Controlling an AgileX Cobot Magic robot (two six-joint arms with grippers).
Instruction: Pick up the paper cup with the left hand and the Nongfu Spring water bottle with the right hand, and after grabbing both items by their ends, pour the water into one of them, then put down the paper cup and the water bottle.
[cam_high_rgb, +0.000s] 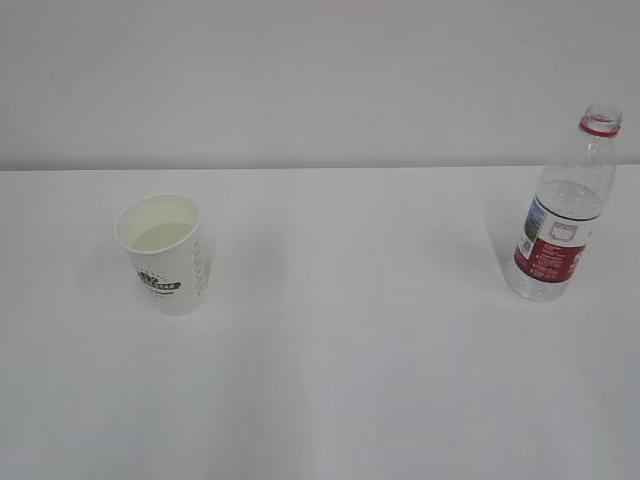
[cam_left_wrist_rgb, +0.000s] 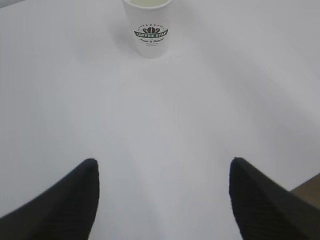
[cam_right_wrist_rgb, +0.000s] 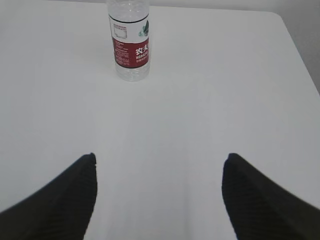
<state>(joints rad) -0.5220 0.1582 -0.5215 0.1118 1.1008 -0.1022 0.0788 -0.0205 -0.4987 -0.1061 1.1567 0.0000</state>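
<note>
Exterior view: paper cup (cam_high_rgb: 162, 254) upright at table (cam_high_rgb: 350, 380) left, water (cam_high_rgb: 160, 236) inside; Nongfu Spring water bottle (cam_high_rgb: 564, 215) upright far right; no arm visible. Left wrist view: left hand (cam_left_wrist_rgb: 162, 200) spread wide, empty, well short of the cup. Right wrist view: right hand (cam_right_wrist_rgb: 157, 197) equally wide, empty, bottle ahead. Both items appear set down; judged best practice is retreating straight, clear of both

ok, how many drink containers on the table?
2: the paper cup stands left, the Nongfu Spring water bottle stands far right. Nothing seems hidden.
</note>
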